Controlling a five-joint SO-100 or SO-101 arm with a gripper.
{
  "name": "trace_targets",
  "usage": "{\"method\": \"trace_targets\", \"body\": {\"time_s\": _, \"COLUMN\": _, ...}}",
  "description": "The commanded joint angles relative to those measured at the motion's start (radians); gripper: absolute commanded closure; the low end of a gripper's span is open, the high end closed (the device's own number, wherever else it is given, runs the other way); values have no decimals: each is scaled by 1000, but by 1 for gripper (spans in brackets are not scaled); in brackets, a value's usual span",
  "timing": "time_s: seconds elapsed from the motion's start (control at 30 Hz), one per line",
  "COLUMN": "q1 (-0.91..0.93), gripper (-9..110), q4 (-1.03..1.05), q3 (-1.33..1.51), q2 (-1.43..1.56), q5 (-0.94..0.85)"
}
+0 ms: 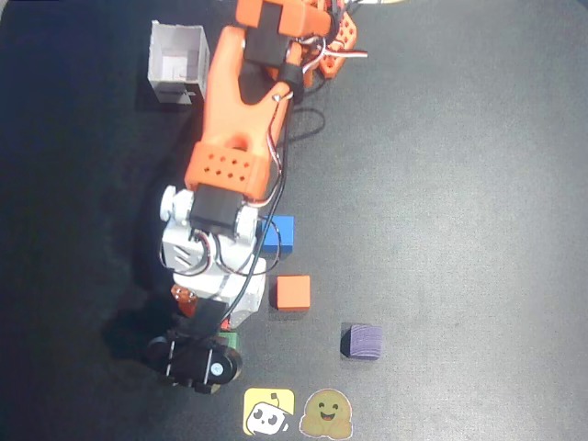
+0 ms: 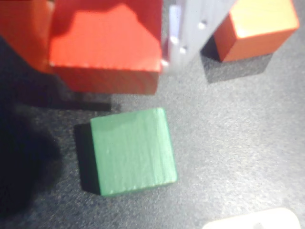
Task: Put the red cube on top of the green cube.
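In the wrist view the red cube (image 2: pixel 107 50) fills the top left, large and close to the camera. My gripper (image 2: pixel 102 43) is shut on it, with an orange finger (image 2: pixel 21 33) on its left and a pale finger (image 2: pixel 183 28) on its right. The green cube (image 2: pixel 132 150) lies on the dark mat just below it in the picture, apart from it and uncovered. In the overhead view the arm (image 1: pixel 234 138) hides most of this; only a sliver of the green cube (image 1: pixel 231 340) and a bit of red (image 1: pixel 182 298) show.
An orange cube (image 1: pixel 292 292) (image 2: pixel 255 26) sits close to the right of the gripper. Farther off are a blue cube (image 1: pixel 278 232), a purple cube (image 1: pixel 361 340), a white open box (image 1: pixel 176 64) at the back, and two stickers (image 1: pixel 268 411) (image 1: pixel 323 413) at the front edge.
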Motion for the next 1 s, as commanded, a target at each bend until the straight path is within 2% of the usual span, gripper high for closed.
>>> {"method": "trace_targets", "body": {"time_s": 0.0, "q1": -9, "gripper": 94, "q4": -15, "q3": -60, "q2": -2, "q5": 11}}
{"method": "trace_targets", "body": {"time_s": 0.97, "q1": -14, "gripper": 94, "q4": -74, "q3": -186, "q2": -124, "q5": 110}}
